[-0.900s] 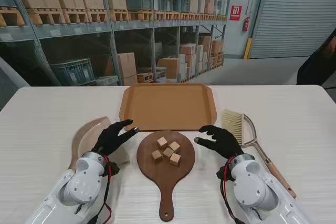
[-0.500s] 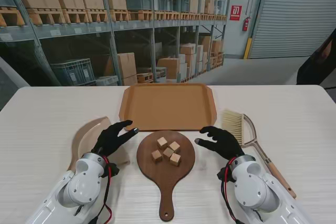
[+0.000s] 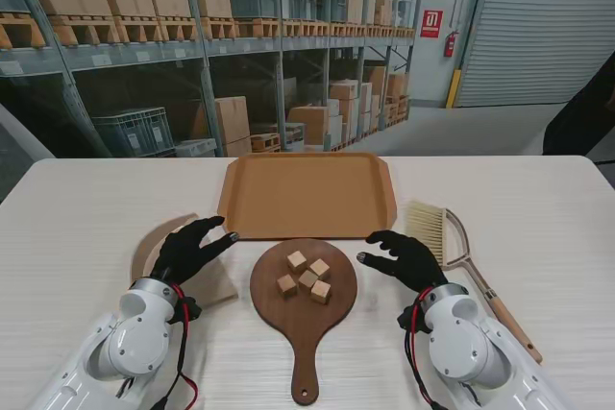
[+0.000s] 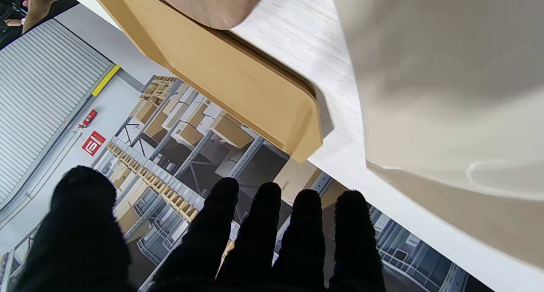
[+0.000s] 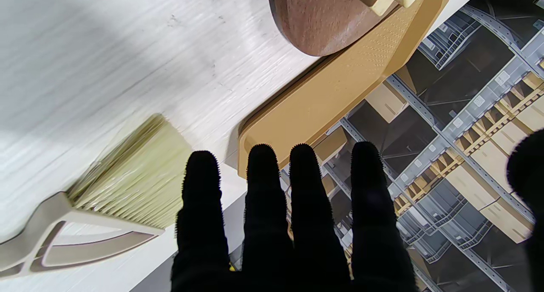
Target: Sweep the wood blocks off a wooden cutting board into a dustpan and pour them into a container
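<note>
Nearest to me, my two white, rounded forearms rise from the bottom corners over a pale, wood-grained tabletop (image 3: pixel 77 199). My left hand (image 3: pixel 188 250), in a black fuzzy glove, hovers with fingers spread and holds nothing; it hangs over the smooth beige dustpan (image 3: pixel 154 247), a curved plastic scoop. My right hand (image 3: pixel 404 256), gloved the same, is also spread and holds nothing, just beside the brush (image 3: pixel 432 228), which has straw-coloured bristles, a looped beige frame and a long wooden handle. Between my hands lies the cutting board (image 3: pixel 304 319), dark brown wood, round, with a paddle handle pointing toward me. Five small pale wood blocks (image 3: pixel 307 275), cube-shaped, sit clustered on it. Farther from me, touching the board's far edge, is the container (image 3: pixel 307 194): a flat tan rectangular tray with rounded corners and a raised rim.
</note>
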`<state>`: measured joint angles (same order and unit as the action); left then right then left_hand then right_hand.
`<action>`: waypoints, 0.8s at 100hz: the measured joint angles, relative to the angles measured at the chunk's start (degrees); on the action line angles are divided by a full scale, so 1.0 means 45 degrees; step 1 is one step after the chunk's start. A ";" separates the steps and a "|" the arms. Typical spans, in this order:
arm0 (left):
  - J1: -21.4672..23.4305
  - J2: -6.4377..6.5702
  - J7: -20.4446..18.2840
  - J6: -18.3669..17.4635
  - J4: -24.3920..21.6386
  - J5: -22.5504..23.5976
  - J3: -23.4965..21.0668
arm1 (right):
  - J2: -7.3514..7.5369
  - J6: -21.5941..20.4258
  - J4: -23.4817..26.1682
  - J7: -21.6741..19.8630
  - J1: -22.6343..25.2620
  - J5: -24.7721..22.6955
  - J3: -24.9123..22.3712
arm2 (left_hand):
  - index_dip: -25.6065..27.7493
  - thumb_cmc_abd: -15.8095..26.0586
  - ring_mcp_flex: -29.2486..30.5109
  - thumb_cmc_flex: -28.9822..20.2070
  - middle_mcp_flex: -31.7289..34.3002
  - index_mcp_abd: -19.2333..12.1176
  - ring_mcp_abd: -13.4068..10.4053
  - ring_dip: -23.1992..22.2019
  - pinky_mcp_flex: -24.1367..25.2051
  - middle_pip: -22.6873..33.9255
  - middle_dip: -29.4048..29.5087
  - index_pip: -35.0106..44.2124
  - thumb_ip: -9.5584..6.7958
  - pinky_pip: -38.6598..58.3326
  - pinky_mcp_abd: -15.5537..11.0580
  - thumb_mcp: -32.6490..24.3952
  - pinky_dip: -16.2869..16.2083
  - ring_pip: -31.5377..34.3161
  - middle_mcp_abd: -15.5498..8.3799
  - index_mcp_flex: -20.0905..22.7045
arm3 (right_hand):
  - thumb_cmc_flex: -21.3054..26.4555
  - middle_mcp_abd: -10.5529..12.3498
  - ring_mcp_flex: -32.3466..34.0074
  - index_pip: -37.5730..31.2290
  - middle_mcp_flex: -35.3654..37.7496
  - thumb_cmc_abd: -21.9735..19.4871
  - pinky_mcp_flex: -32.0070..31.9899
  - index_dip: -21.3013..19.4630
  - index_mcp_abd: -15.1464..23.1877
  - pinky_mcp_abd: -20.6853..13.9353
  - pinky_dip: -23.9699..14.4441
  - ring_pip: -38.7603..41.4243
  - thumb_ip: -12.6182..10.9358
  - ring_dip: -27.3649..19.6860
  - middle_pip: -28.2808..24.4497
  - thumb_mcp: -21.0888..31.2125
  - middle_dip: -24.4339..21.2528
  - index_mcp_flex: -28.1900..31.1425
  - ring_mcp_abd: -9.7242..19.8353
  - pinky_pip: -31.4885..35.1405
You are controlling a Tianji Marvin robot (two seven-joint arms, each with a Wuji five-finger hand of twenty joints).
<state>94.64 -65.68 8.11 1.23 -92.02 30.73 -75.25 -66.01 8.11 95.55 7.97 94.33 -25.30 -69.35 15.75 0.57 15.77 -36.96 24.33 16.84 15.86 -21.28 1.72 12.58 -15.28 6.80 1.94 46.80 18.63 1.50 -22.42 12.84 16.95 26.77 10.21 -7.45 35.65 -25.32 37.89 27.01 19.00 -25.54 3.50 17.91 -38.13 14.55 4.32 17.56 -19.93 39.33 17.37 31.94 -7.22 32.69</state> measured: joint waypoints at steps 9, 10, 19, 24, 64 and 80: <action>0.0370 0.0062 -0.0306 -0.0048 -0.0381 0.0399 -0.0485 | 0.0000 -0.0034 -0.0017 0.0014 0.0016 0.0008 0.0006 | 0.0000 -0.0256 0.0000 -0.0006 0.0000 0.0000 0.0001 0.0000 0.0008 0.0000 0.0000 -0.0190 0.0000 0.0000 0.0000 0.0001 0.0000 -0.0137 0.0002 0.0000 | 0.0000 0.0000 0.0002 0.0000 0.0001 0.0000 0.0001 0.0000 -0.0010 0.0001 -0.0001 0.0109 0.0000 0.0000 -0.0002 0.0000 0.0002 0.0016 0.0000 0.0000; 0.0414 0.0072 -0.0362 -0.0051 -0.0430 0.0457 -0.0543 | 0.0000 -0.0035 -0.0019 0.0021 0.0017 0.0009 0.0007 | 0.0000 -0.0258 0.0000 -0.0012 0.0000 0.0000 0.0002 0.0000 0.0011 0.0000 0.0000 -0.0228 0.0000 0.0000 0.0000 0.0003 0.0000 -0.0142 0.0003 0.0000 | 0.0000 0.0000 0.0002 0.0000 0.0001 0.0000 0.0002 0.0000 -0.0010 0.0001 -0.0001 0.0110 0.0000 0.0000 -0.0004 0.0000 0.0002 0.0016 0.0000 0.0000; 0.0787 0.0196 -0.0729 -0.0068 -0.0836 0.0975 -0.0986 | -0.0007 -0.0032 -0.0054 0.0095 0.0013 0.0099 0.0049 | 0.0000 -0.0534 0.0000 -0.0015 -0.0016 0.0252 0.0002 0.0000 0.0040 -0.0004 0.0000 -0.0350 0.0000 0.0000 0.0000 0.0015 0.0000 -0.0167 0.0004 0.0000 | 0.0000 0.0000 0.0004 0.0000 0.0004 0.0000 0.0002 0.0000 -0.0015 0.0001 -0.0001 0.0112 0.0000 0.0000 -0.0005 -0.0001 0.0002 0.0019 0.0000 0.0000; 0.0978 0.0262 -0.0800 -0.0096 -0.1014 0.1176 -0.1196 | -0.0013 -0.0021 -0.0080 0.0094 0.0006 0.0194 0.0075 | 0.0000 -0.0554 0.0000 -0.0015 -0.0048 0.0407 0.0002 0.0000 0.0107 -0.0007 0.0000 -0.0441 0.0000 0.0000 0.0000 0.0015 0.0000 -0.0223 0.0004 0.0000 | 0.0000 0.0000 0.0004 0.0000 0.0004 0.0000 0.0002 0.0000 -0.0020 0.0001 -0.0001 0.0112 0.0000 0.0000 -0.0005 -0.0001 0.0004 0.0022 0.0000 0.0000; 0.3764 0.0708 -0.2445 -0.0285 -0.3697 0.4321 -0.3714 | -0.0104 -0.0150 -0.0379 0.0340 0.0035 0.0486 0.0134 | 0.0000 -0.2319 -0.0003 -0.0015 -0.0054 0.0894 0.0002 0.0164 0.0196 -0.0013 0.0040 -0.0598 0.0000 -0.0284 -0.0161 -0.0010 0.0000 -0.0483 0.0167 0.0126 | 0.0000 0.0000 0.0004 0.0000 0.0005 0.0000 0.0002 0.0000 -0.0075 0.0001 -0.0001 0.0117 0.0000 0.0000 -0.0010 -0.0002 0.0010 0.0030 -0.0004 0.0000; 0.4793 0.0778 -0.2467 0.0074 -0.4282 0.5234 -0.4319 | -0.0141 -0.0136 -0.0550 0.0396 0.0016 0.0638 0.0189 | 0.0001 -0.2639 -0.0003 -0.0307 -0.0054 0.0894 0.0002 0.0170 0.0196 -0.0014 0.0040 -0.0598 0.0000 -0.0284 -0.0249 -0.0035 0.0000 -0.0483 0.0167 0.0126 | 0.0000 0.0000 0.0005 0.0000 0.0006 0.0000 0.0002 0.0000 -0.0080 0.0001 -0.0001 0.0117 0.0000 0.0000 -0.0010 -0.0002 0.0030 0.0031 -0.0006 0.0000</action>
<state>116.21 -62.18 -2.99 1.56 -111.29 54.28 -94.69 -66.65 7.50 93.07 9.75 94.41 -22.43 -68.50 15.75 -11.31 15.76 -38.34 24.09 20.86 15.87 -20.52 2.60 12.52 -15.10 4.11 1.94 45.52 17.51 1.35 -22.42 10.67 17.70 27.34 10.21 -7.45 35.67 -25.32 37.91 27.01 19.01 -25.54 3.13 17.91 -38.13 15.08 4.32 17.56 -19.97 39.32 17.51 32.08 -7.24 32.69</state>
